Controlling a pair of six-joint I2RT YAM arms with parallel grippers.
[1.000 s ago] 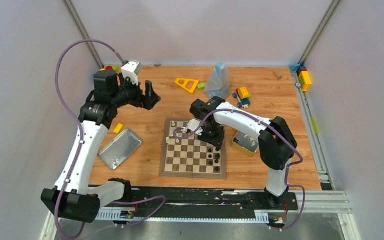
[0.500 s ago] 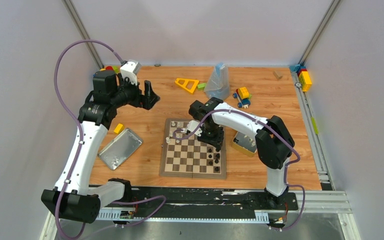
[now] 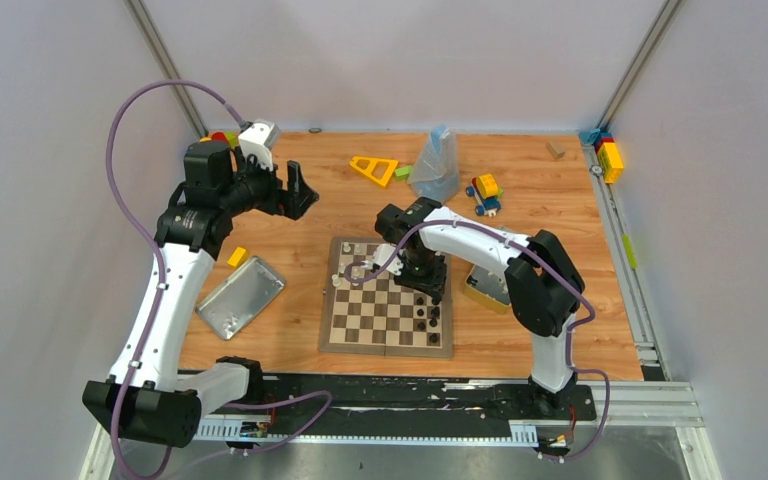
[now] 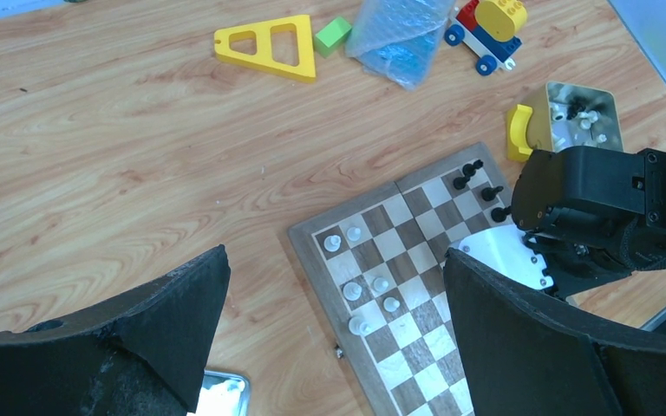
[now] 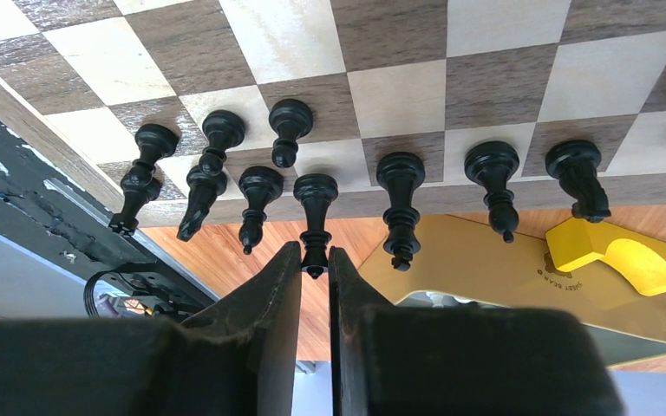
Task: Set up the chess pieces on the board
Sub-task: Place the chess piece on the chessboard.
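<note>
The board [image 3: 385, 310] lies in the middle of the table. Several white chess pieces [image 4: 373, 286] stand near its left edge, and a row of black chess pieces [image 5: 399, 178] stands along its right edge. My right gripper [image 5: 315, 256] is low over that row [image 3: 428, 283]. It is shut on the head of one black piece [image 5: 315, 204], whose base rests on a board square. My left gripper [image 4: 336, 256] is open and empty, held high over the table's far left [image 3: 295, 192].
The yellow-sided tin box [image 3: 488, 285] holds more pieces just right of the board. A silver lid [image 3: 241, 297] lies to the left. A yellow triangle [image 3: 374, 169], plastic bag [image 3: 436, 165] and toy blocks [image 3: 484, 192] lie behind the board.
The right arm has hardly moved over the board's right edge. The left arm has hardly moved.
</note>
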